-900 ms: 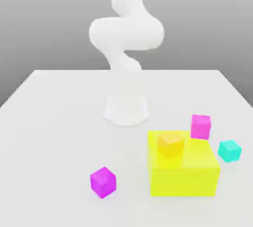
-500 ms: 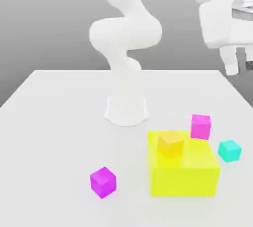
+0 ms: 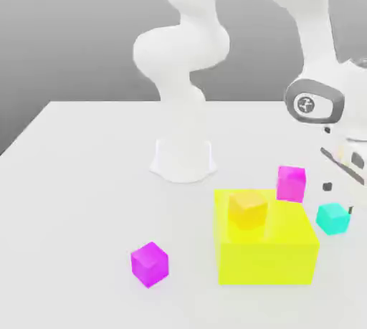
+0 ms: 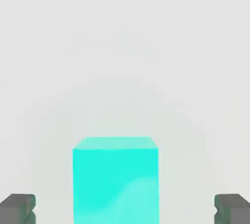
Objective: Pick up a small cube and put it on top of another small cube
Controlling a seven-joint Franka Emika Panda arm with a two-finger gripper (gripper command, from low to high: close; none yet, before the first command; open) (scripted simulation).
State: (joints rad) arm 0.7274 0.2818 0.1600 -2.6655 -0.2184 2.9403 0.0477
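I have the white two-finger gripper (image 4: 125, 209) wide open, its tips on either side of the smooth small teal cube (image 4: 116, 184), with light showing between each tip and its faces. In the exterior view the cube sits on the pale table (image 3: 79, 198), just beside the big yellow block (image 3: 265, 263), towards that view's right. It lies a little nearer one tip, so closing now could shove or twist it before both pads bite. If I close too high, I'd expect it to slip on the lift. Swinging across low, I could clip the yellow block or knock the glossy magenta cube (image 3: 291, 184) close by
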